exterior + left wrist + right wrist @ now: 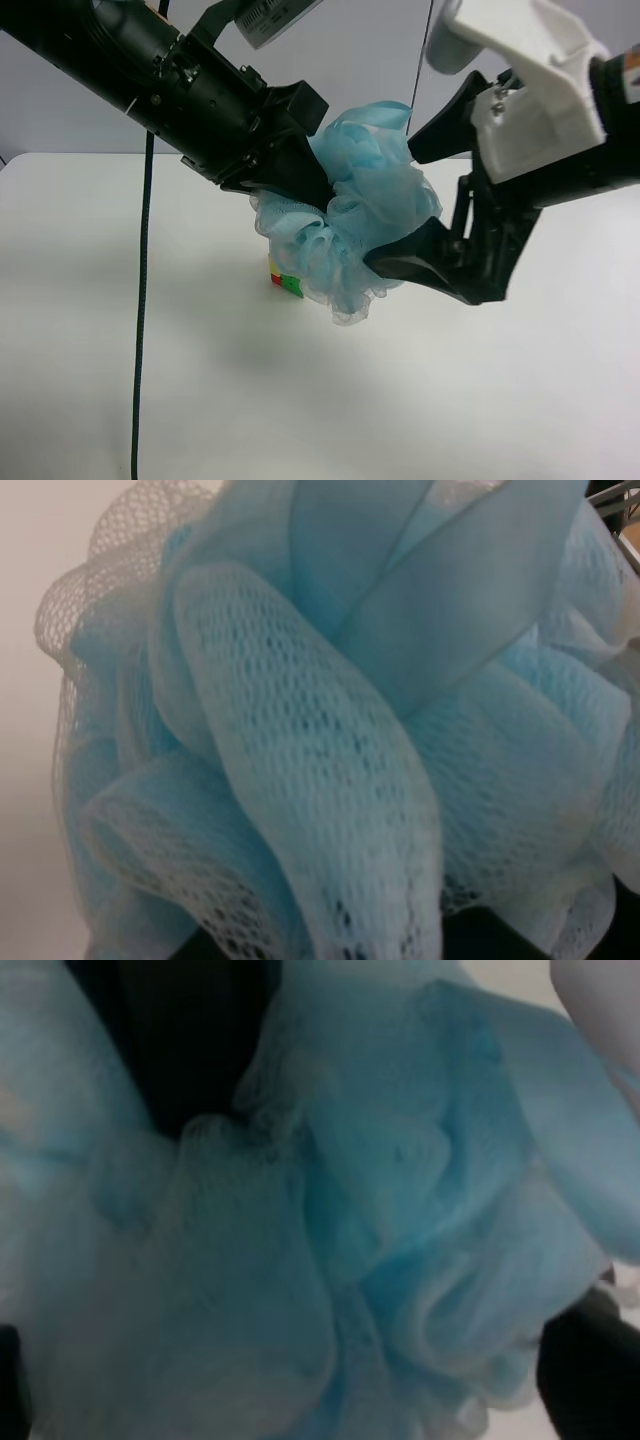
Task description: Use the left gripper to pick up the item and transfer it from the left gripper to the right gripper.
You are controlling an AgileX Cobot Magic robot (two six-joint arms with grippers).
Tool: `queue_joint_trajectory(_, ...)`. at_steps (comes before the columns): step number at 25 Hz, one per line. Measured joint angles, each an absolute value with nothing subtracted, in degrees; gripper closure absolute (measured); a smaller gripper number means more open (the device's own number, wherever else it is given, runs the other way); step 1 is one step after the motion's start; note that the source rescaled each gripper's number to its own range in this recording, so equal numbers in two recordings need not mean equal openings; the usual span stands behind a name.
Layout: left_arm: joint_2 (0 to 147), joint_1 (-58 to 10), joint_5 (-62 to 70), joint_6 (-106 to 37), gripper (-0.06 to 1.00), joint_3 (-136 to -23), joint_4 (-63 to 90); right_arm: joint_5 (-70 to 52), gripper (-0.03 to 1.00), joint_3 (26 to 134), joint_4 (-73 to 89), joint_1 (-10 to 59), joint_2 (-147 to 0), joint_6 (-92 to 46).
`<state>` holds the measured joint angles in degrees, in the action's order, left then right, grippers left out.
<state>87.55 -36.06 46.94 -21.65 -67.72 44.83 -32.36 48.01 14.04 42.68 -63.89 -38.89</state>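
Note:
The light blue mesh pouf (355, 215) hangs in the air above the table. The all-black left gripper (312, 188), at the exterior high view's left, is shut on the pouf's left side. The right gripper (395, 205), the one with the white bracket (530, 90), comes in from that view's right. Its jaws are spread, one finger (450, 115) above the pouf and one below, and the pouf sits between them. The pouf fills the right wrist view (400, 1220) and the left wrist view (330, 730). Neither wrist view shows its own fingertips clearly.
The multicoloured puzzle cube (285, 281) sits on the white table (200, 400) under the pouf and is partly hidden by it. A black cable (141, 300) hangs down at the exterior high view's left. No eraser block is in view.

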Motion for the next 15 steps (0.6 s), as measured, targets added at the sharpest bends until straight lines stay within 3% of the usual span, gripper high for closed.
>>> queue_joint_trajectory(10, 87.7, -36.1, 47.0, -21.6, 0.94, -67.7, 48.6, -27.9, 0.02, 48.2, 15.2, 42.8, -72.1, -39.6)
queue_joint_trajectory(12, 87.7, -36.1, 47.0, -21.6, 0.94, -67.7, 48.8, -27.2, 0.1, 48.2, 16.2, 42.8, -72.3, -39.9)
queue_joint_trajectory(15, 87.7, -36.1, 47.2, -21.6, 0.94, -67.7, 49.3, -27.1, 0.37, 48.2, 16.6, 42.8, -72.3, -40.1)
